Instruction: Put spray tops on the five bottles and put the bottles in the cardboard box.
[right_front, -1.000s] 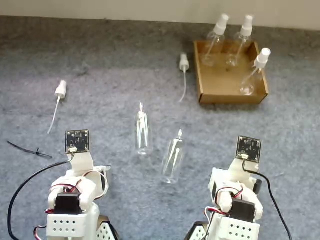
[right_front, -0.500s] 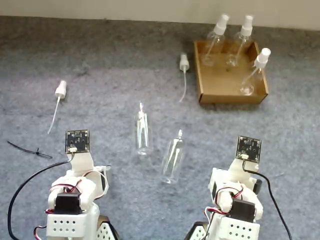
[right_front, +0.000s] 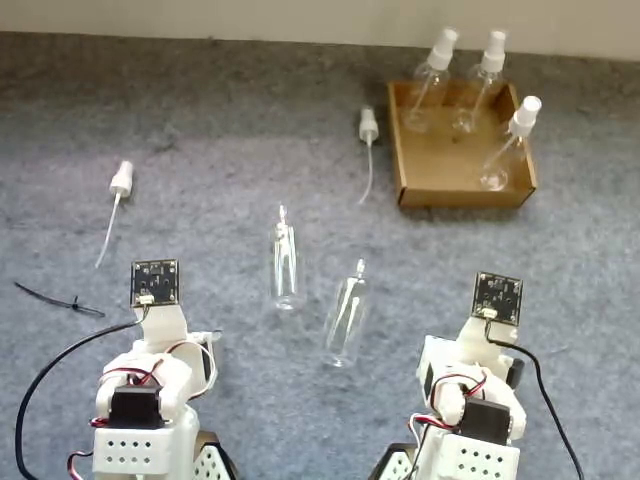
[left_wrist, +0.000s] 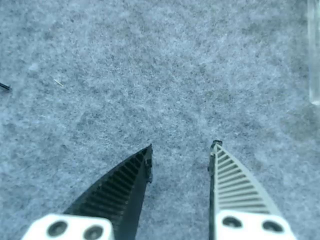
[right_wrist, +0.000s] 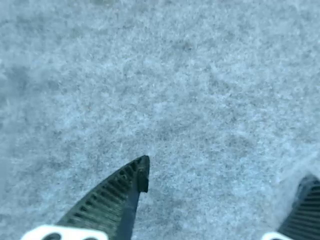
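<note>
At the near edge, the left arm (right_front: 152, 335) and right arm (right_front: 482, 345) hang over the grey tabletop (right_front: 220, 130). The left jaws are open and empty; the right jaws are wider open, also empty. Between the arms lie the left bottle (right_front: 284, 265) and right bottle (right_front: 347, 318), both topless. Farther off lie the left top (right_front: 120, 180) and right top (right_front: 368, 125). Far right, the box (right_front: 460, 196) holds three topped bottles (right_front: 508, 148).

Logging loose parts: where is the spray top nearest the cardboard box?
In the high view, the spray top lies just left of the cardboard box, not touching it.
</note>
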